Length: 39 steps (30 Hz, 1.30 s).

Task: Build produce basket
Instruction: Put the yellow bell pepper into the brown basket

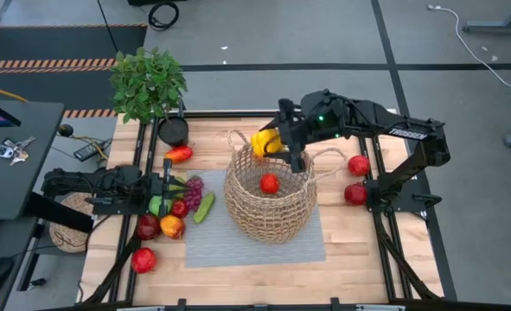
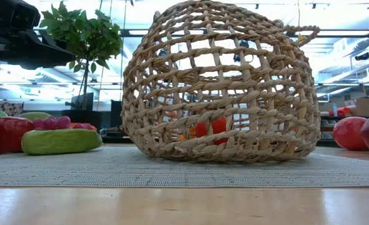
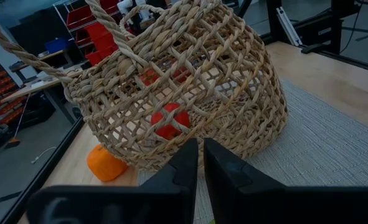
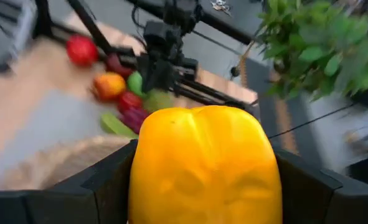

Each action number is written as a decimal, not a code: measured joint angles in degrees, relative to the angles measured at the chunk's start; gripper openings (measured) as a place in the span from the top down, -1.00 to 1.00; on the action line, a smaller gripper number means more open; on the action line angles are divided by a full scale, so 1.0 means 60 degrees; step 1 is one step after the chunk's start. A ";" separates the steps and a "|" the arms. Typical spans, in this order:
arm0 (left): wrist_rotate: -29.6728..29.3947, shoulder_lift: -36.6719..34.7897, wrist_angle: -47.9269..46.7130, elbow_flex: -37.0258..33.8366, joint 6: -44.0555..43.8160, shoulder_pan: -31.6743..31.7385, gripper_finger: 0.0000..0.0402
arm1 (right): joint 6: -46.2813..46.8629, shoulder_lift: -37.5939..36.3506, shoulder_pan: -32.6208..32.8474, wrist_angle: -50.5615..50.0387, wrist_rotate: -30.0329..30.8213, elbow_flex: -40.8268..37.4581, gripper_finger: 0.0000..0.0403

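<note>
step: right end effector [image 1: 277, 143] clamped on yellow pepper [image 1: 265, 142] over basket [image 1: 271, 216] rim | left end effector [image 3: 199, 163] together | next: lower, release inside

Grey floor [image 1: 264, 43] with dark seams, hazard-striped mat [image 1: 39, 62], bright ceiling lights [image 2: 343, 15], red storage bins [image 3: 87, 15]

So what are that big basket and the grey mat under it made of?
The basket looks like tan wicker or twisted natural fibre, matte and rough: the low view shows ropy strands woven in an open lattice that you can see a red fruit through. The mat appears to be a woven textile or vinyl weave, grey and dull, with fine ribbing in the left wrist view; which one is unclear.
</note>
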 joint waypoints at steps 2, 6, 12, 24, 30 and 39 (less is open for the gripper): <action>0.0001 -0.0001 0.0002 0.0000 0.0004 0.0000 0.84 | -0.1169 0.0000 0.0135 0.0004 0.0591 0.0000 -0.52; 0.0003 0.0000 0.0000 0.0000 0.0002 -0.0004 0.85 | -0.3876 0.0000 0.0404 0.0004 0.1741 0.0000 -0.54; 0.0003 0.0000 0.0000 0.0000 0.0000 0.0000 0.82 | -0.7005 0.0011 0.0733 0.0044 0.3253 -0.0091 -0.58; 0.0000 -0.0001 0.0000 0.0000 0.0001 0.0000 0.86 | -1.0875 0.0098 0.1084 0.0062 0.4259 -0.0102 -0.60; 0.0000 0.0000 0.0000 0.0000 0.0002 0.0000 0.82 | -1.1565 0.0098 0.1302 0.0058 0.4367 -0.0102 -0.60; 0.0000 0.0000 0.0000 0.0000 0.0000 0.0000 0.85 | -1.1708 0.0098 0.1410 0.0062 0.4367 -0.0102 -0.60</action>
